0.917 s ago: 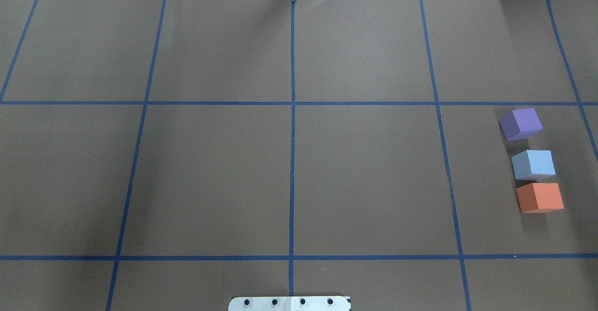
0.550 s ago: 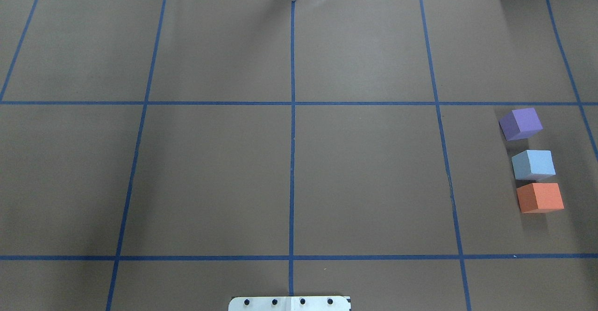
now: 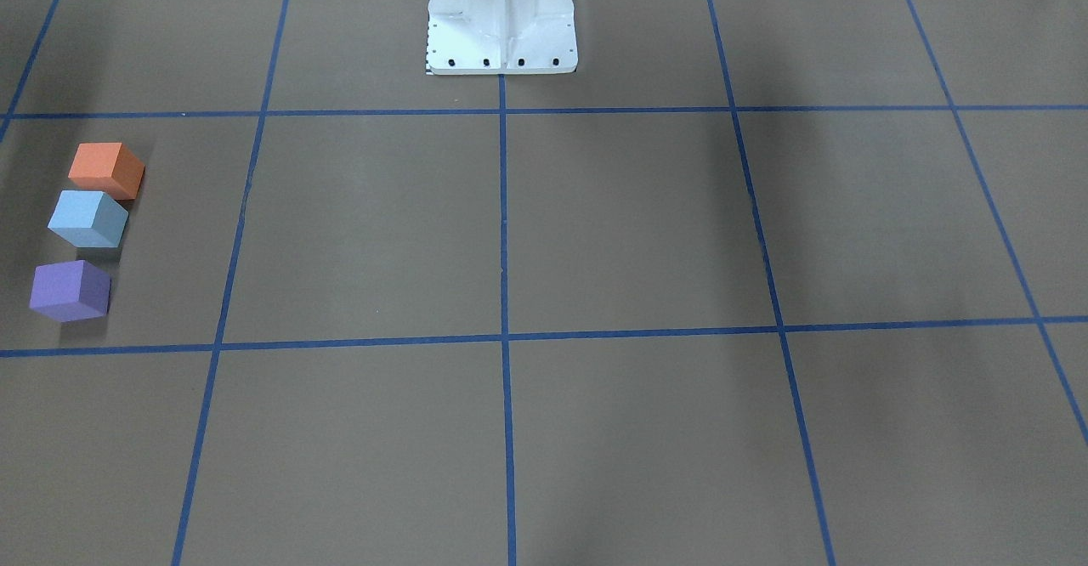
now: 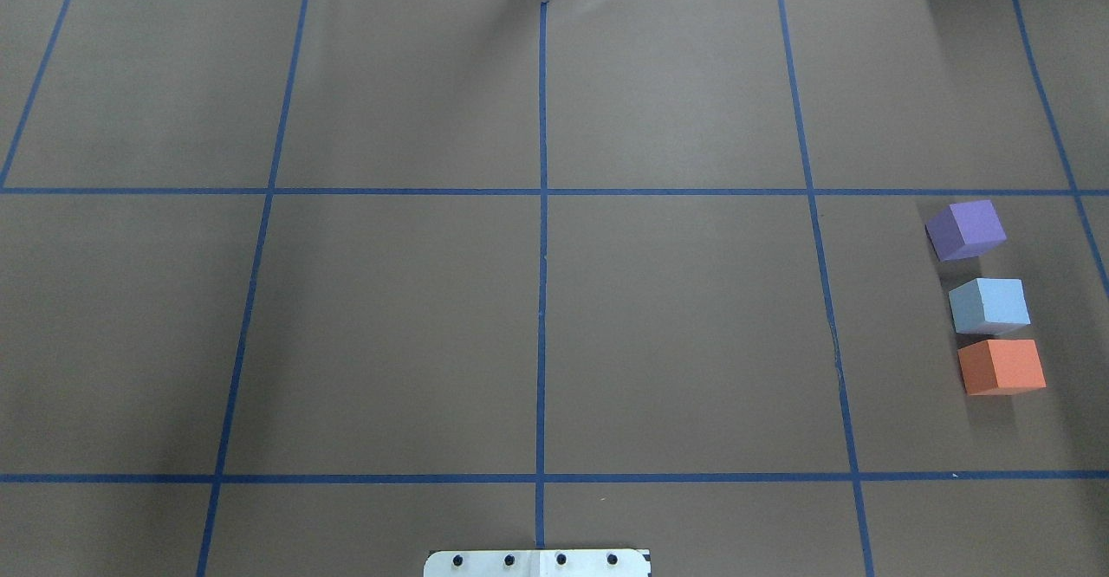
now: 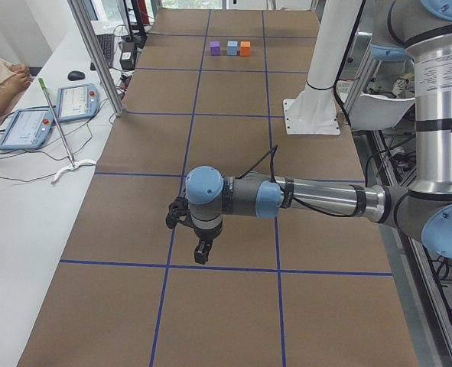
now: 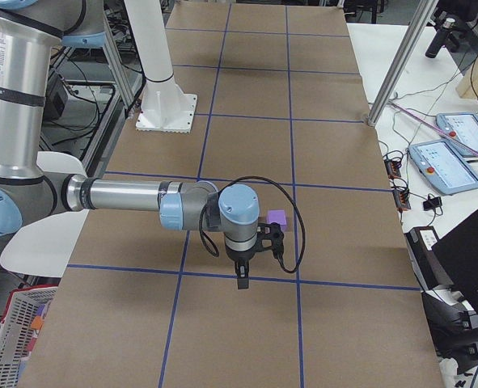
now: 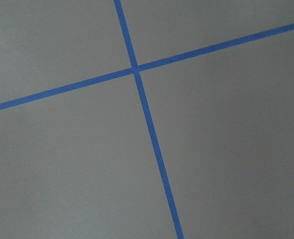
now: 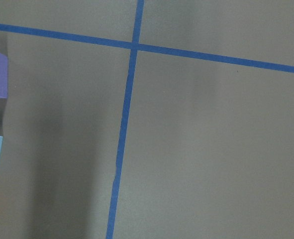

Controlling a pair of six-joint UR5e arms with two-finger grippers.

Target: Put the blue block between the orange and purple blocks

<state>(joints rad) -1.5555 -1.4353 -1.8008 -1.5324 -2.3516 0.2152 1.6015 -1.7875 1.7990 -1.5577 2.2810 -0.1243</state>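
The blue block (image 4: pixel 989 305) sits on the brown table between the purple block (image 4: pixel 966 229) and the orange block (image 4: pixel 1001 366), in a row at the overhead view's right. The front-facing view shows the same row: orange (image 3: pixel 106 170), blue (image 3: pixel 87 218), purple (image 3: pixel 70 291). The blue block stands very close to the orange one and a small gap from the purple one. My left gripper (image 5: pixel 200 256) hovers over the table far from the blocks. My right gripper (image 6: pixel 242 282) hangs near the purple block (image 6: pixel 277 217). I cannot tell whether either is open or shut.
Blue tape lines (image 4: pixel 541 239) divide the table into squares. The white robot base plate (image 3: pixel 501 14) stands at the robot's edge of the table. Operator tablets (image 5: pixel 27 126) and cables lie on a side bench beyond the far edge.
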